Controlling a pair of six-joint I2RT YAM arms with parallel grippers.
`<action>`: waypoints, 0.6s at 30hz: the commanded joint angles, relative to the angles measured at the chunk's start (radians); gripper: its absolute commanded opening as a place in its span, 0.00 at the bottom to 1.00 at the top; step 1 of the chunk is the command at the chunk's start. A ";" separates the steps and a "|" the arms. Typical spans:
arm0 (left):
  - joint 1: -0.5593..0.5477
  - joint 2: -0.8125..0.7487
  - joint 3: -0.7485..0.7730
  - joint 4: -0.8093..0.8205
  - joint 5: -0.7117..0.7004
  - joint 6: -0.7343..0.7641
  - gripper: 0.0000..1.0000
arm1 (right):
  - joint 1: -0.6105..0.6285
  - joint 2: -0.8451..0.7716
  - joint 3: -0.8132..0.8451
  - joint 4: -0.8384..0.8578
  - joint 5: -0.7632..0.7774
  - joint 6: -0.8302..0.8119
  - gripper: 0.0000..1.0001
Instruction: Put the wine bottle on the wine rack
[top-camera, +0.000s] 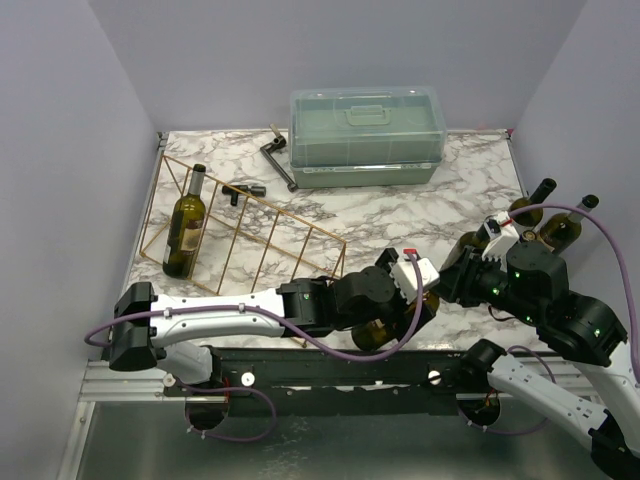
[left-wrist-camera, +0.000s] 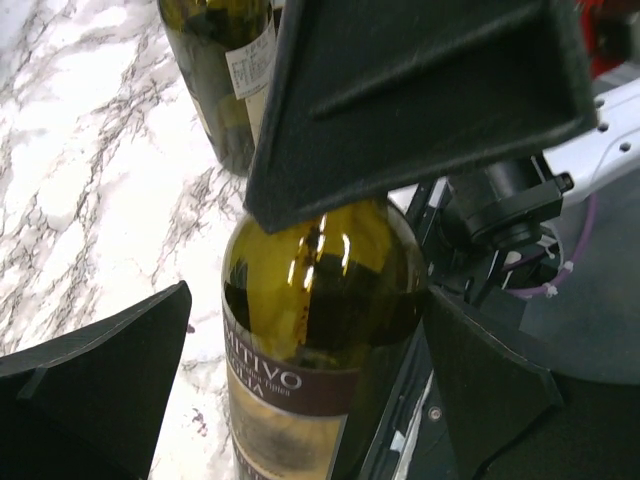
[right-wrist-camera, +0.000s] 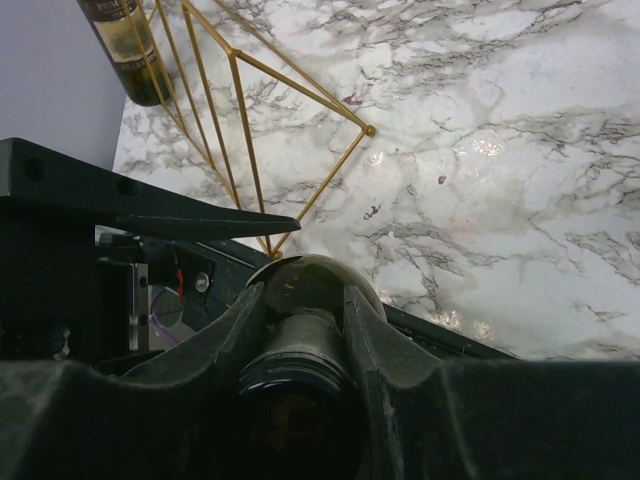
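The desk's (top-camera: 400, 215) six o'clock edge: your right claw (right-wrist-camera: 302, 300) clamps the wine bottle (left-wrist-camera: 330, 340), left claw (left-wrist-camera: 308, 292) gapes; releasing risks a fall

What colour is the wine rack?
Gold-copper wire. The rack shows best in the top view.

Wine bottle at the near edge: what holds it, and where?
Right end effector clamps the wine bottle by its neck; left end effector brackets its body, not closed.
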 joint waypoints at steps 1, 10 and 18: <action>-0.004 0.029 0.047 0.001 -0.025 -0.006 0.99 | 0.003 -0.014 0.048 0.087 -0.058 0.049 0.01; -0.004 0.059 0.051 0.001 -0.081 0.007 0.99 | 0.003 -0.023 0.062 0.082 -0.061 0.061 0.01; -0.003 0.116 0.102 0.001 -0.092 0.041 0.82 | 0.002 -0.028 0.080 0.060 -0.054 0.066 0.01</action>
